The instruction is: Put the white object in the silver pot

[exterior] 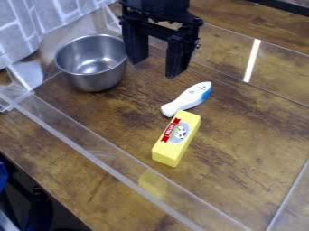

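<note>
Spread wide, the black pincer [158, 60] comes down from the top edge of the view with nothing between its fingers; the upper part of it, and the arm that carries it, are cut off by the frame. Its dark surfaces run together, so the finer parts are hard to make out.

The yellow block [176, 139] bears a label [180, 131] with a red band and a white patch on which a small dark figure or mark shows. Light lettering seems to sit on the red, but it is too small to read. The white tapered bottle-like item [187, 99] has a light blue patch near its far end; no writing can be made out on it.

The silver pot [92, 63] stands upright to the left of the pincer in the view, its shiny inside partly visible and nothing seen in it; the near wall hides some of the bottom. The white item lies outside the pot, on the brown wooden tabletop [108, 117], between the pincer and the yellow block and just beside the block.

At the lower left, a black object [27, 194] is cut off by the frame, and I cannot tell what it is.
</note>
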You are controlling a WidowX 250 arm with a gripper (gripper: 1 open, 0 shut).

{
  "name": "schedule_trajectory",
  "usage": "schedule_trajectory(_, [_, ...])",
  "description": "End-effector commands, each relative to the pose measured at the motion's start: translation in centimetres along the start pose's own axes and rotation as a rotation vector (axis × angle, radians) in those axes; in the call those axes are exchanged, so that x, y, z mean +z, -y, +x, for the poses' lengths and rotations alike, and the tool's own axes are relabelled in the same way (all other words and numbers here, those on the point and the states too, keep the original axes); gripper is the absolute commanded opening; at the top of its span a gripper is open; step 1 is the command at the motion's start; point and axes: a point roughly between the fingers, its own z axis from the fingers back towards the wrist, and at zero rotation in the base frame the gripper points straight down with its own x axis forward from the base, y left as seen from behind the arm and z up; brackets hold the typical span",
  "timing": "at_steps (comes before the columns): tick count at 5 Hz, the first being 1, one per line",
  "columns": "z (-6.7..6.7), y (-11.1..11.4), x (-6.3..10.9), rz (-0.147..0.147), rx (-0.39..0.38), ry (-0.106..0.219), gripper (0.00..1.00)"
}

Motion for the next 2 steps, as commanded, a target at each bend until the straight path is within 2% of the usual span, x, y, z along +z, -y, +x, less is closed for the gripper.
schedule_trajectory(1, [0.8,0.3,-1.3,0.001,-0.016,-0.006,1.00])
schedule_trajectory(2, [1.4,0.8,-3.4,0.004,-0.062,0.004,1.00])
